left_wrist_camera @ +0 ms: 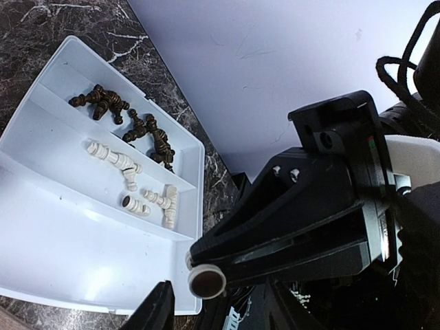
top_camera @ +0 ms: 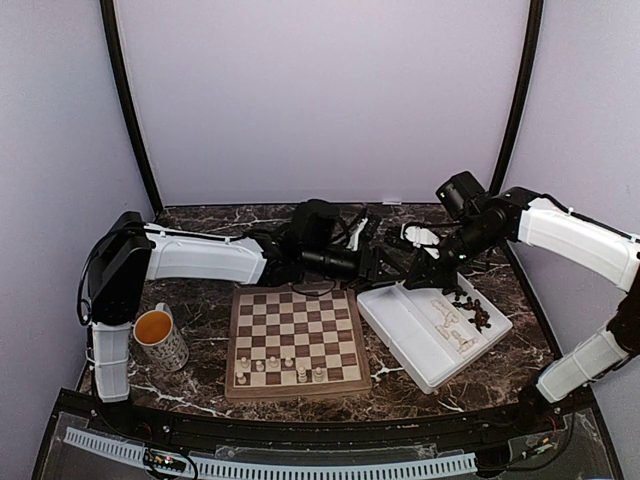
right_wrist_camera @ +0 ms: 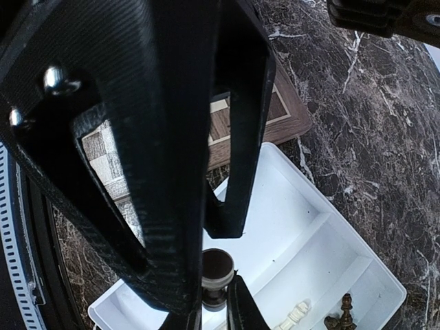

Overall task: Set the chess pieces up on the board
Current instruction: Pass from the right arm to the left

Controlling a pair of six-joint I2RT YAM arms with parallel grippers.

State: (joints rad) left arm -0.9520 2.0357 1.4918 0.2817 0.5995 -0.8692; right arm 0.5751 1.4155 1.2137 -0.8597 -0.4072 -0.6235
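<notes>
The board [top_camera: 245,385] lies in the middle of the table, with several pale chess pieces [top_camera: 280,368] on its near rows. More pale pieces [left_wrist_camera: 130,172] and dark ones [left_wrist_camera: 130,127] lie in the white tray [left_wrist_camera: 69,227]. Both grippers meet above the tray's far left corner. My right gripper [right_wrist_camera: 216,306] is shut on the stem of a pale piece [right_wrist_camera: 218,265] whose dark round base faces the cameras. My left gripper [top_camera: 395,265] stands open, its fingers [right_wrist_camera: 240,137] on either side of that piece and apart from it.
A mug with an orange inside [top_camera: 160,338] stands left of the board. The tray [top_camera: 400,325] sits at an angle right of the board, its large near compartment bare. The enclosure's walls close in the back and both sides.
</notes>
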